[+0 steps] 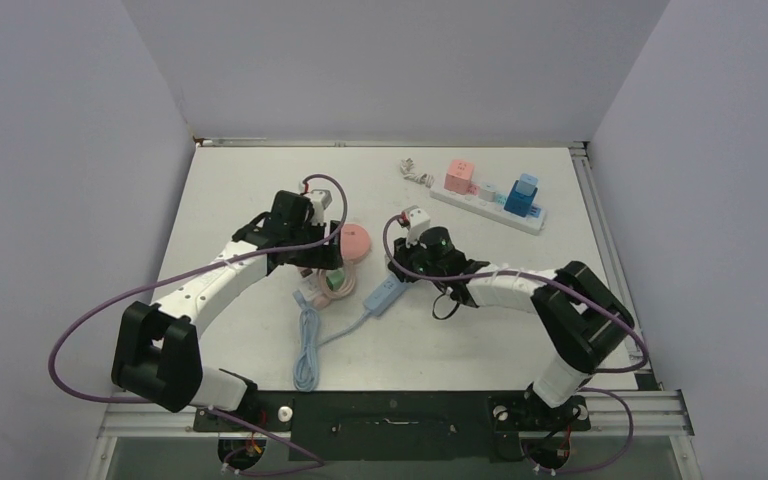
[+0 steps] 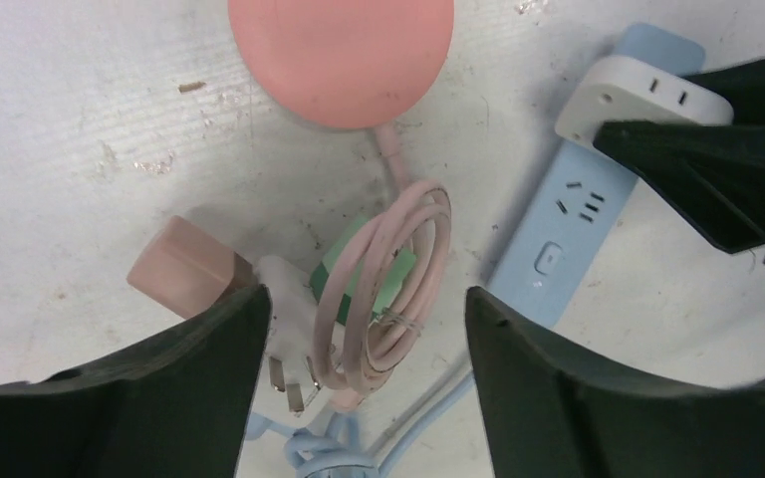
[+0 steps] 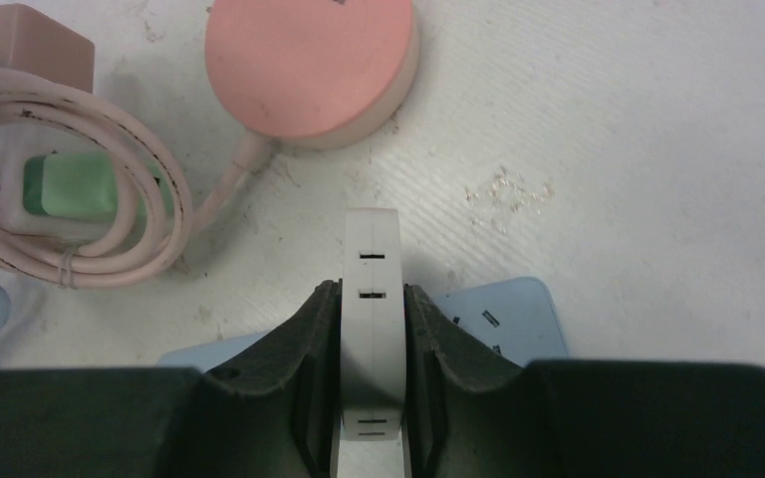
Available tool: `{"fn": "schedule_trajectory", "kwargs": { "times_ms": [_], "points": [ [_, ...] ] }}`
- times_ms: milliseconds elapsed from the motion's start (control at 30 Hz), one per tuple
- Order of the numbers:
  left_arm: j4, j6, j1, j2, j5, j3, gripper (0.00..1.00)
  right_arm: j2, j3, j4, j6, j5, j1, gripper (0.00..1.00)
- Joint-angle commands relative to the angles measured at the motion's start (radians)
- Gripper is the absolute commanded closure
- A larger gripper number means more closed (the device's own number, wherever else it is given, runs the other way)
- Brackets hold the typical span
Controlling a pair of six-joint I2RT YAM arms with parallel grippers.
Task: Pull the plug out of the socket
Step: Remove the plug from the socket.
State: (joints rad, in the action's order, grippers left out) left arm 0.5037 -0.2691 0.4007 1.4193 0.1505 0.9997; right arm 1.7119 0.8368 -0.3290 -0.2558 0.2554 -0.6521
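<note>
A white plug block sits on the end of a light blue socket strip near the table's middle. My right gripper is shut on the plug, one finger on each side. I cannot tell if the plug is still seated. The left wrist view also shows the plug and strip. My left gripper is open and empty above a coiled pink cable, left of the strip.
A pink round disc, a pink block, a loose white pronged plug and a green piece lie by the coil. The strip's blue cable runs toward the near edge. A white strip with adapters lies back right.
</note>
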Motion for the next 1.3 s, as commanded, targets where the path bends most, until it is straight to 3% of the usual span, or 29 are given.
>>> {"fn": "schedule_trajectory", "kwargs": {
  "times_ms": [0,133,267,367,467,667,833,1033,1267],
  "points": [
    [-0.078,0.035,0.084,-0.083,-0.092,0.052,0.24,-0.186,-0.148,-0.077,-0.065,-0.363,-0.054,0.95],
    [-0.173,0.111,0.215,-0.168,-0.19,0.026,0.12,-0.308,-0.299,-0.157,-0.099,-0.445,-0.075,0.95],
    [-0.322,0.139,0.28,-0.214,-0.011,-0.039,0.06,-0.407,-0.405,-0.18,-0.138,-0.496,-0.084,0.95],
    [-0.335,0.167,0.322,-0.158,0.137,-0.05,0.06,-0.461,-0.447,-0.171,-0.158,-0.517,-0.086,0.93],
    [-0.329,0.151,0.344,-0.079,0.15,-0.058,0.06,-0.491,-0.474,-0.155,-0.174,-0.526,-0.089,0.86],
    [-0.277,0.174,0.374,0.052,0.171,-0.031,0.06,-0.511,-0.486,-0.155,-0.201,-0.511,-0.091,0.61],
    [-0.202,0.174,0.393,0.158,0.166,0.019,0.07,-0.5,-0.469,-0.132,-0.195,-0.509,-0.089,0.51],
    [-0.223,0.152,0.408,0.211,0.225,0.02,0.07,-0.501,-0.422,-0.047,-0.171,-0.51,-0.087,0.49],
    [-0.25,0.117,0.434,0.254,0.2,0.014,0.07,-0.512,-0.378,0.037,-0.149,-0.455,-0.075,0.5]
  ]
}}
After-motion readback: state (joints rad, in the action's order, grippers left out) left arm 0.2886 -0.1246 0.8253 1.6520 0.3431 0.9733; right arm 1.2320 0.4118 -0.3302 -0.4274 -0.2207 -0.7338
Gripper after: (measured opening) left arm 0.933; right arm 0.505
